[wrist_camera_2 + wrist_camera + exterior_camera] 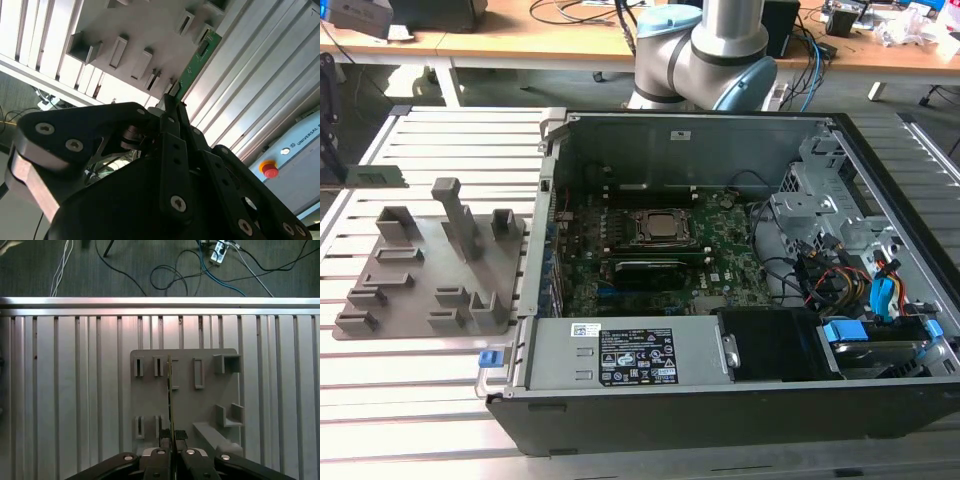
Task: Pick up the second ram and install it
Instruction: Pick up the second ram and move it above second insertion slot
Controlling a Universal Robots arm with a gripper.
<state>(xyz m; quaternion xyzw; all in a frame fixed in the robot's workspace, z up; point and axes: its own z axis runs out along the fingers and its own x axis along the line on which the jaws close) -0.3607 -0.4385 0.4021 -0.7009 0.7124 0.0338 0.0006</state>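
Observation:
The second ram [197, 62] is a thin green stick that sticks out past the fingertips of my gripper [172, 98], which is shut on it near its middle. In the first wrist view the ram [170, 390] shows edge-on as a thin line running away from the gripper [171, 438], and it hangs over the grey fixture plate [200, 405]. That plate [420, 290] lies on the slatted table at the exterior view's left. The open computer case holds the green motherboard [720, 270] with its processor socket [660, 228].
Upright blocks [455, 215] stand on the fixture plate. The case walls [555, 190] ring the motherboard. Drive cages and loose cables [840, 260] crowd the exterior view's right. A power supply [630, 355] sits along the case's near side. The arm's base [705, 60] stands behind the case.

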